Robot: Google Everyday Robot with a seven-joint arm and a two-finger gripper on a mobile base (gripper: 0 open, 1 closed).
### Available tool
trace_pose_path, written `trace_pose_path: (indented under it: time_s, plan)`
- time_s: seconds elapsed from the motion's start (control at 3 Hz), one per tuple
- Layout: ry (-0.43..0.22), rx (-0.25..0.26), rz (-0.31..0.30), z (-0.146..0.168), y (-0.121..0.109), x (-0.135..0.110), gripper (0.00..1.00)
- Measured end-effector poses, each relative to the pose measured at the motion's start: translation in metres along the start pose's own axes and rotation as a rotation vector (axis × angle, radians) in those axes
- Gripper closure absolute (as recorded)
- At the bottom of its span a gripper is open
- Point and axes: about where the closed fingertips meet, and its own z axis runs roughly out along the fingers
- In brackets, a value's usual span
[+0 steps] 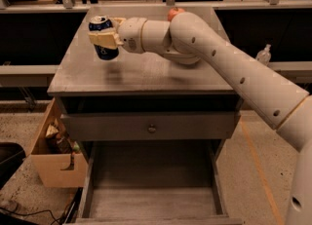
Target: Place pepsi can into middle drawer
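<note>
Pepsi can (101, 25): dark blue with a silver top. It is up in the air over the back left part of the table (146, 75) and leans a little. Its shadow lies on the table top below it.
Hand (104, 40): clamped on the pepsi can from the side. Its tan fingers (97, 39) press on the middle of the can.
Arm (219, 58): big and white. It reaches in from the right, across the table.
Done so far: the can looks picked up, and the middle drawer (151, 203) is pulled out.
Left to do: bring the can forward, take it down, put it in the drawer, then let go. I think that is most of the job.
Middle drawer: open at the bottom, well below the can. I see nothing on its grey floor.
Edges: the table's front edge and the shut drawer front (195, 126) with its knob (152, 128) sit between the can and the drawer. The can has to go out past them before it goes down.
Open room: wide space between the drawer's thin side walls.
Apple (174, 11): at the back, mostly hidden by the arm.
Cardboard box (53, 170): on the floor, just beside the drawer's left wall.
</note>
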Motion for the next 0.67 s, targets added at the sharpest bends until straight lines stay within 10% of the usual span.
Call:
trace_pose_path:
  time_s: [0.67]
  plan:
    - [0.036,-0.015,-0.042,-0.079,0.083,0.013,1.0]
